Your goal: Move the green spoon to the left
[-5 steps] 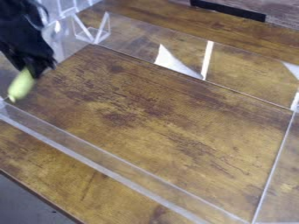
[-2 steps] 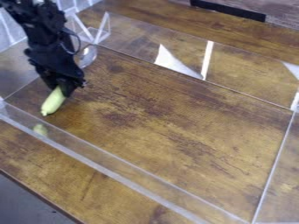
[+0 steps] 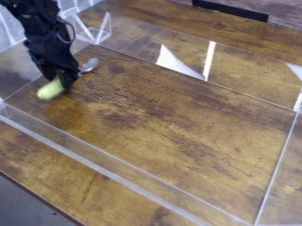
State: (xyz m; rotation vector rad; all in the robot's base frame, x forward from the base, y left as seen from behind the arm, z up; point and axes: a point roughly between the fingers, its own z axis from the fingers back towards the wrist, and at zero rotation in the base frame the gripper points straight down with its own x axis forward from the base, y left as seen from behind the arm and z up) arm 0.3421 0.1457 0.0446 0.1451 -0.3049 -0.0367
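Observation:
The green spoon (image 3: 51,89) lies on the wooden table at the far left, inside the clear acrylic frame. Its yellow-green handle points to the front left. Its silver bowl (image 3: 88,64) shows to the right of the arm. My black gripper (image 3: 56,76) hangs straight over the spoon's middle, fingers pointing down and straddling it. The fingers look spread apart, and the spoon appears to rest on the wood rather than hang from them. The middle of the spoon is hidden behind the fingers.
A low clear acrylic wall (image 3: 130,181) runs along the front of the wooden table (image 3: 177,115) and turns up the right side (image 3: 289,132). Upright clear acrylic pieces (image 3: 183,60) stand at the back centre, with more clear stands (image 3: 94,26) behind the arm.
The gripper carried the spoon from the far-left edge a little to the right and lowered it. Its fingers have since spread, and the spoon now lies flatter with its bowl showing.

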